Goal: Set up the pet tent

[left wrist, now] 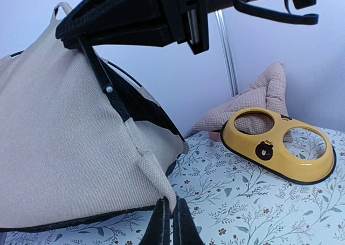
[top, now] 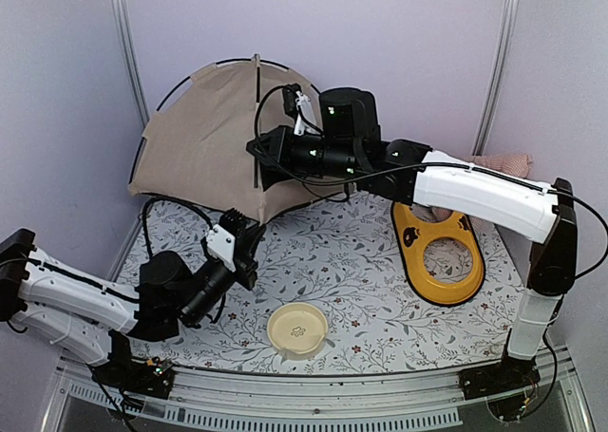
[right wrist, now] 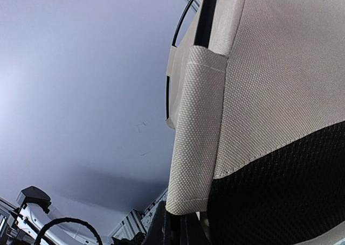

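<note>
Tray (top: 414, 231) right, bowl (top: 276, 328) near centre, cushion (top: 503, 161) far right. Far left: tent (top: 204, 138). Right hand (top: 261, 159) reaches across, clamped on tent; left hand (left wrist: 171, 218) low, pinching its near corner.

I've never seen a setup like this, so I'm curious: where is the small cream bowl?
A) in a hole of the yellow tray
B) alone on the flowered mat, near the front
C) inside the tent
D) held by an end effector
B: the cream bowl sits alone on the flowered mat, apart from the pet tent; the yellow tray's holes are both empty.
</note>
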You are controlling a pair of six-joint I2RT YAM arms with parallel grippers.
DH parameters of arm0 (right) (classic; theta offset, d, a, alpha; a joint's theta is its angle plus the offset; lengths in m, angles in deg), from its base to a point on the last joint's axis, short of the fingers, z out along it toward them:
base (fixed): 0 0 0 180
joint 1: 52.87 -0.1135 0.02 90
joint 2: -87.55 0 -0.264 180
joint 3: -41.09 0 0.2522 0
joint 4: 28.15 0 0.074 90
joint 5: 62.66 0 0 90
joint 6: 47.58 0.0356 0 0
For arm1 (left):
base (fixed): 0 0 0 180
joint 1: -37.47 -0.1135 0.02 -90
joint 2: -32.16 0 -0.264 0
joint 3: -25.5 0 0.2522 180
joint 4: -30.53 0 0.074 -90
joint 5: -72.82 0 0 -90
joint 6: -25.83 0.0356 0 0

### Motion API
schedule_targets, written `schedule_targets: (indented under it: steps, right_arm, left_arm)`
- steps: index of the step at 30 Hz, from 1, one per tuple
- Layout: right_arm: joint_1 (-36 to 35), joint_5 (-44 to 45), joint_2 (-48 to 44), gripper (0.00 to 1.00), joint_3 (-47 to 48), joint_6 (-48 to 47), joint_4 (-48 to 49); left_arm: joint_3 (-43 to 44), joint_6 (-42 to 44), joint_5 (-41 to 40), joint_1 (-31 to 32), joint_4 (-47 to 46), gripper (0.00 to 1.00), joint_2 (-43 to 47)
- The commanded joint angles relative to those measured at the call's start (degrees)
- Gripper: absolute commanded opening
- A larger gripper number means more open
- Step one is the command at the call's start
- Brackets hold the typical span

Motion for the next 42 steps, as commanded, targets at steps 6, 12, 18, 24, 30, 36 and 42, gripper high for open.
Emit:
schedule_targets:
  steps: [6, 12, 18, 24, 30, 36, 42]
  right_arm:
    - [1.57, 2.93, 0.60, 0.00, -0.49, -1.72, 4.45]
    - [1.57, 2.31, 0.21, 0.00, -3.32, -0.93, 4.85]
    - [1.61, 2.15, 0.04, 0.00, -4.70, -0.35, 4.88]
    - [1.57, 1.88, -0.70, 0.00, -6.32, -0.01, 4.93]
    - [1.52, 1.64, -1.11, 0.00, -7.47, 0.73, 5.03]
    - [1.48, 1.05, -1.73, 0.00, -7.48, 0.89, 5.03]
    - [1.26, 0.92, -2.70, 0.00, -8.34, 0.88, 4.72]
  left_arm:
    - [-0.04, 0.28, 0.18, 1.81, 1.07, 0.00, 3.09]
    - [1.13, 1.54, 0.04, 1.87, 0.99, 0.00, 3.92]
    - [2.37, 2.87, -0.14, 1.77, 0.71, 0.00, 4.70]
    - [2.87, 3.93, -0.69, 1.81, 0.27, 0.00, 4.85]
    - [3.36, 4.87, -1.31, 1.44, -0.06, 0.00, 4.53]
    - [3.59, 3.44, -1.32, 0.31, 1.60, 0.00, 3.40]
    - [3.65, 1.88, -1.39, -1.12, 2.64, 0.00, 3.33]
